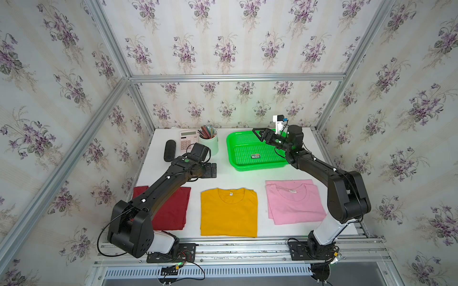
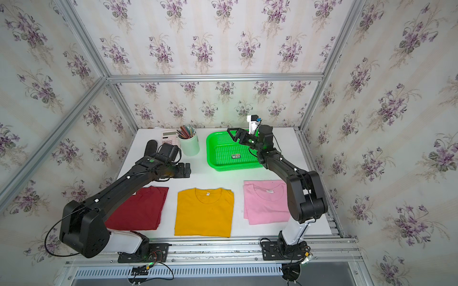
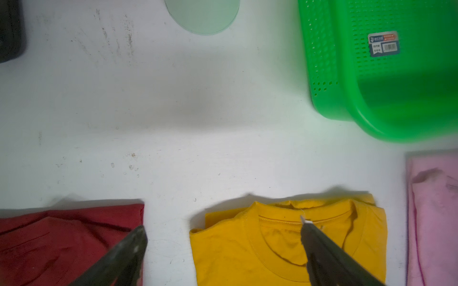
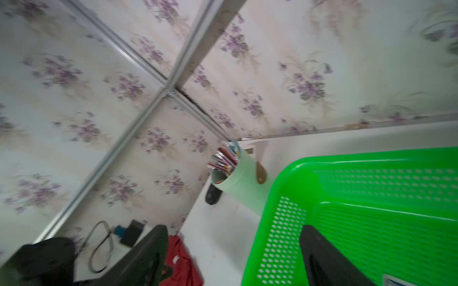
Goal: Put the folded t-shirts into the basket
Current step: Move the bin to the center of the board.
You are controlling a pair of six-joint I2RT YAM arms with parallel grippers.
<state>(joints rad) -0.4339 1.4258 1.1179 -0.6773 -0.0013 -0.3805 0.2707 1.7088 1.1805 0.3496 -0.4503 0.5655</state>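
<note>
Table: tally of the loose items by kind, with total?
T-shirts: 3 (red, yellow, pink)
Basket: 1
Pencil cup: 1
Calculator: 1
Black oval object: 1
Total: 7

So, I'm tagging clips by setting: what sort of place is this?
Probably a robot test cell, not a real room: floral wallpaper fills a bare aluminium frame, and the left arm and right arm are mounted on a rail fronting the white table.
</note>
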